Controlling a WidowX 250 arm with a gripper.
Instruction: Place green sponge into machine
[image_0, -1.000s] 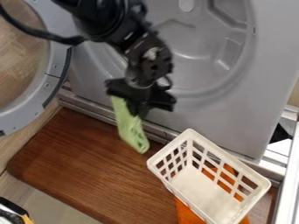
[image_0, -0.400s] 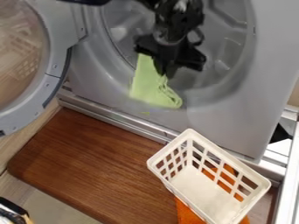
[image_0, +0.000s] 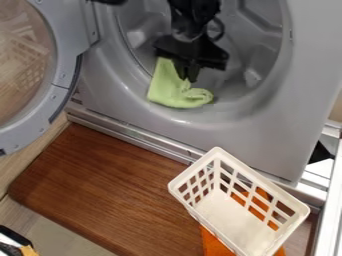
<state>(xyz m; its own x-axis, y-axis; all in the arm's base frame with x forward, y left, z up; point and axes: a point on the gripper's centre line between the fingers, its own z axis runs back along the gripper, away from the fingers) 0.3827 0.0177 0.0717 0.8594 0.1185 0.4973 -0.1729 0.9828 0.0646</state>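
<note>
Camera view: the gripper has its fingers clenched on the limp green sponge within the grey machine's round opening.

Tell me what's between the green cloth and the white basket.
In the camera view, the machine's gray front lies between the green cloth and the white basket.

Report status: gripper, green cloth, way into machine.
Black two-finger gripper: holding limp green cloth. Cloth: at grey machine's round opening. Round grey door: open, no visible obstruction.
</note>
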